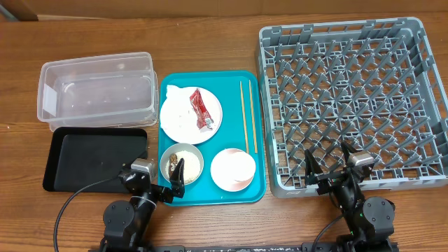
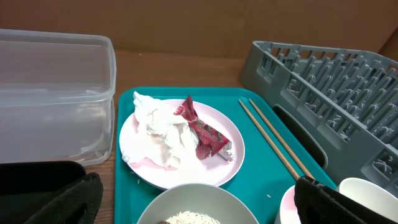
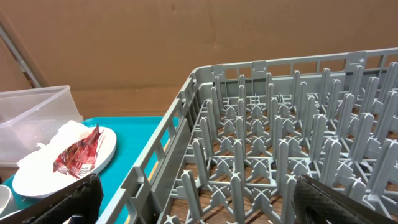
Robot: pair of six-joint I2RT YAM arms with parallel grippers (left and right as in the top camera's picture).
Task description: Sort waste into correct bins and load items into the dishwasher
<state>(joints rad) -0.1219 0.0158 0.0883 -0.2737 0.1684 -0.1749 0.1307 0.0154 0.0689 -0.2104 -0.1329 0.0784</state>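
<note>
On the right half of the wooden table I see the large square grey plastic dish rack (image 1: 350, 105), its lattice base and upright pegs holding no dishes. Just left of it lies the flat teal serving tray (image 1: 231, 98), and further left the clear rectangular plastic tub (image 1: 94, 64) sits behind the shallow black rectangular plastic tray (image 1: 98, 159); both bins have nothing in them. My right gripper (image 1: 329, 164) hovers over the rack's near edge with its jaws spread as wide as they go, nothing between them. My left gripper (image 1: 152, 178) is just as wide open and holds nothing, hanging at the near ends of the black tray and the teal tray, one finger over the grey bowl. On the teal tray, the round white plate (image 1: 178, 120) sits at the far left. The pale grey bowl (image 1: 165, 158) is at near left and the small pinkish-white bowl (image 1: 233, 169) at near right. The two thin wooden chopsticks (image 1: 247, 115) lie side by side along the tray's right edge, beside the rack. The crumpled white paper napkin (image 2: 158, 127) and the small red sauce packet (image 2: 202, 129) rest touching on the plate. Loose white rice grains (image 2: 193, 218) lie inside the grey bowl.
</note>
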